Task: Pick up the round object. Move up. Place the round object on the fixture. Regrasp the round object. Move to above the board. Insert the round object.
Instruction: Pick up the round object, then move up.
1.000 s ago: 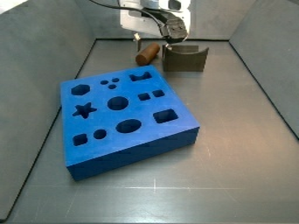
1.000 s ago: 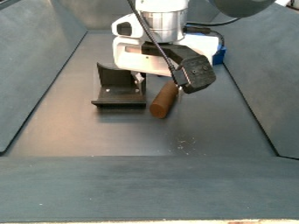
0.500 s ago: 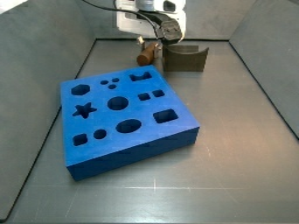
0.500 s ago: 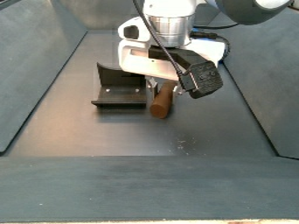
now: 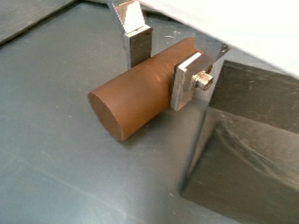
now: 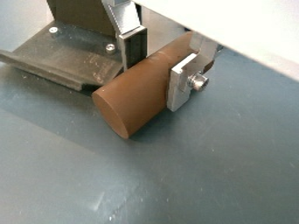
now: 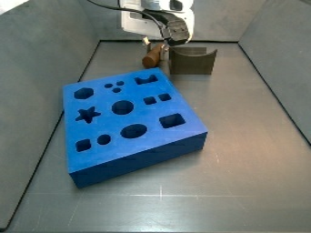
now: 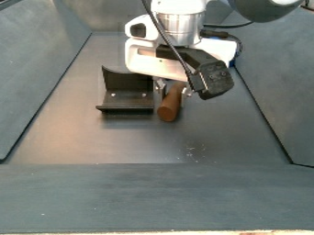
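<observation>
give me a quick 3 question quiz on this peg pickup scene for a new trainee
1. True or false: the gripper has a finger on each side of the brown peg.
2. Where does the peg lie? A) in a hole of the blue board B) on the floor beside the dark fixture C) in the fixture's notch
3. Fill in: the blue board has one hole shaped like a ____ near its edge.

Key: 1 true. 2 B. 3 star.
</observation>
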